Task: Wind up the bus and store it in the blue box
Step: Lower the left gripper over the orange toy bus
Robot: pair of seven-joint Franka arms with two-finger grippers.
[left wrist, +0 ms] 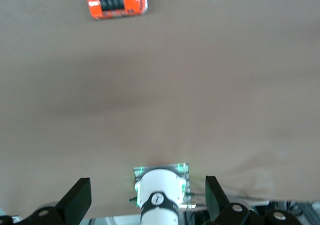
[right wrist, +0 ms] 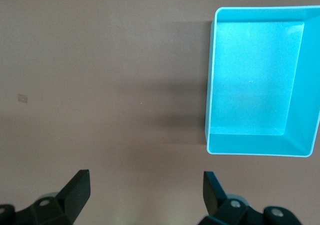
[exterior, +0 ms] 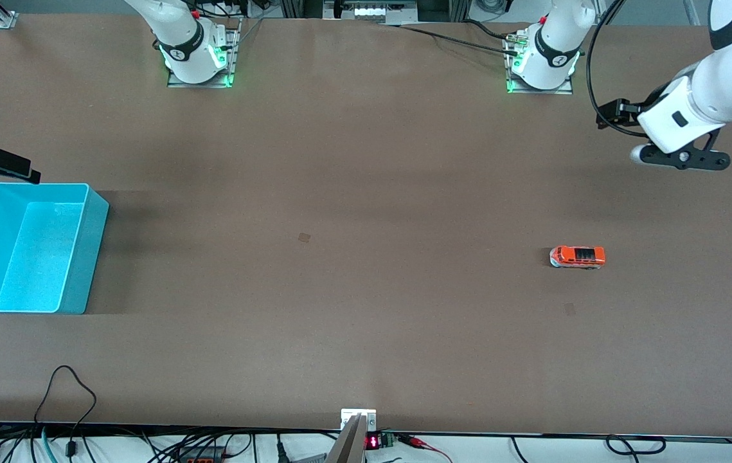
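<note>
From my high camera I see the bus point(exterior: 577, 256) alone on its wheels on the brown table point(exterior: 340, 193) toward the left arm's end, and the blue box point(exterior: 86, 257) well apart at the right arm's end. The left gripper point(exterior: 677, 156) hangs over bare tabletop.

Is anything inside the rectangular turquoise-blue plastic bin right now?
Nothing: the turquoise-blue plastic bin shows only its bare, lighter textured floor, with no part covered. The small orange-red toy bus sits on the table toward the left arm's end.

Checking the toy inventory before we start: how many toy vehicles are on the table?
1. The bus stands on the table toward the left arm's end, apart from the blue box, whose visible inside holds nothing.
</note>
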